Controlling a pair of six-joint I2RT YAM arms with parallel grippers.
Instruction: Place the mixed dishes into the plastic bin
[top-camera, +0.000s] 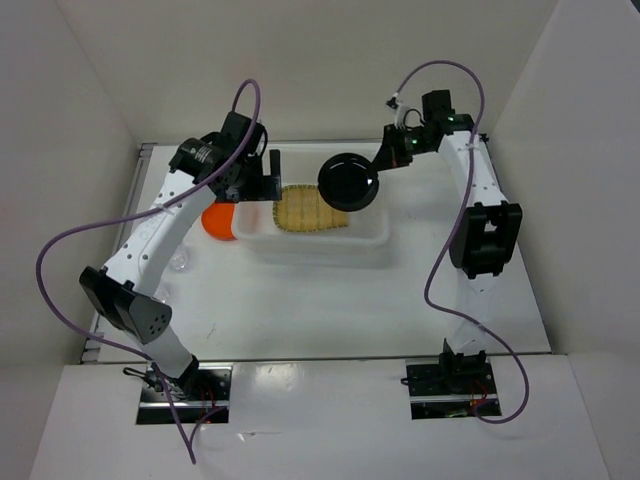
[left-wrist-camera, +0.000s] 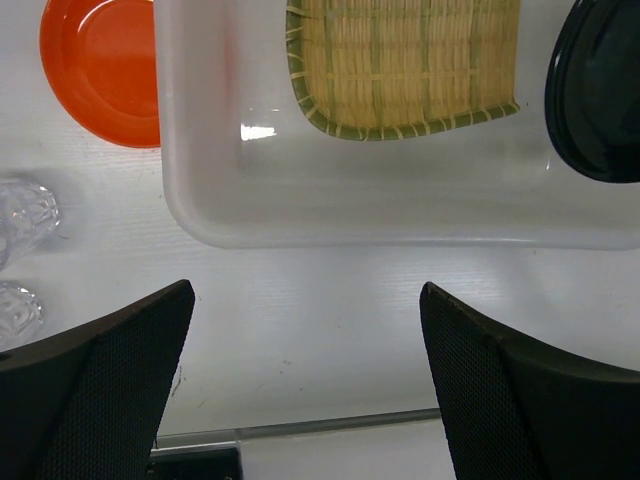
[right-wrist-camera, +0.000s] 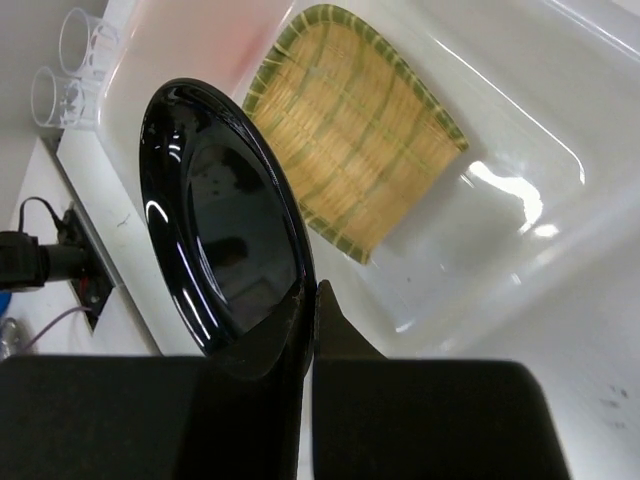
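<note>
The right gripper (right-wrist-camera: 312, 305) pinches only the black plate (right-wrist-camera: 220, 220) by its rim, risking a slip onto the bin's (right-wrist-camera: 520, 130) far edge; the left gripper (left-wrist-camera: 305, 292) is spread.

Hand (right-wrist-camera: 309, 335) pinching black plate (right-wrist-camera: 215, 225) rim, woven tray (right-wrist-camera: 365, 150) in bin (right-wrist-camera: 530, 265)

no legible text, no labels, no brands, no numbers, no signs

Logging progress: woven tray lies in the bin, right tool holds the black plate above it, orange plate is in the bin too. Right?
Not quite: the orange plate sits on the table outside the bin, as the left wrist view shows. The rest holds.
</note>
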